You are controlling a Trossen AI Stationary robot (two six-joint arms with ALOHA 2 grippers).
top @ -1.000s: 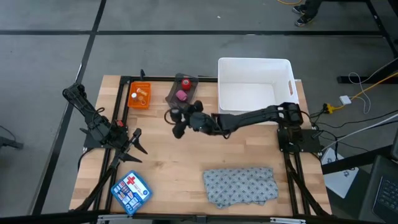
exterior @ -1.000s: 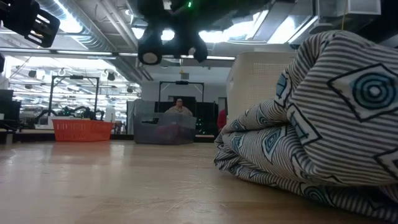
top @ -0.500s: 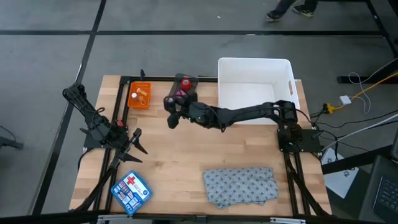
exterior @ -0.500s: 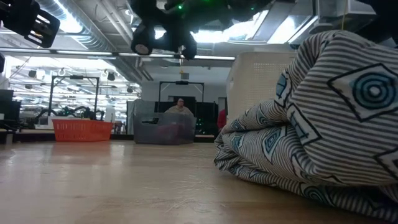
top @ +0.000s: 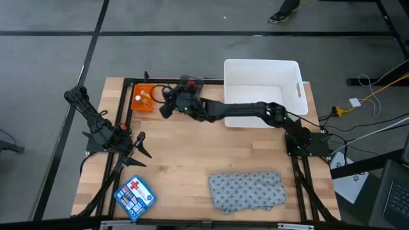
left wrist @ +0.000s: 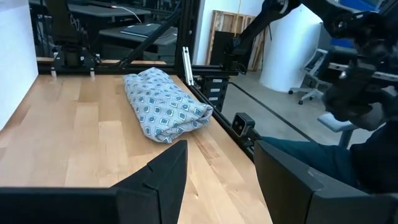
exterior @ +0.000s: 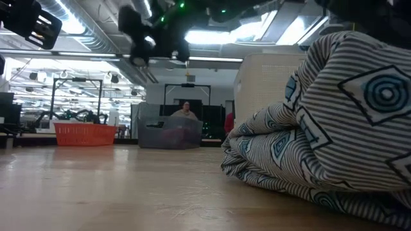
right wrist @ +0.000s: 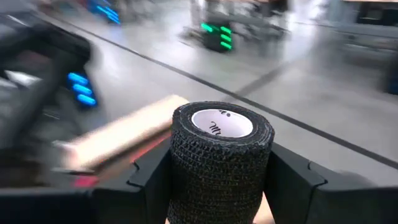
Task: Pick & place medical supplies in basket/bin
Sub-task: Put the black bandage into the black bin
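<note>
Reaching across the far side of the wooden table (top: 185, 160), the right arm carries its gripper (top: 167, 102) above the gap between the orange tray (top: 143, 99) and the small grey tray (top: 190, 83). Its two fingers are closed around a black roll of wrap (right wrist: 221, 158), held upright with its white core facing up; the fingers (right wrist: 289, 180) press its sides. In the low view the gripper hangs well above the tabletop. Small vials (top: 144, 97) lie in the orange tray. A white bin (top: 262, 86) stands at the far right corner of the table. The grey patterned cloth (top: 246, 190) lies bunched near the front edge, and a blue first-aid pouch (top: 135, 196) sits at the front left corner. The left gripper (top: 139, 145) waits raised at the left edge, jaws parted and holding nothing.
</note>
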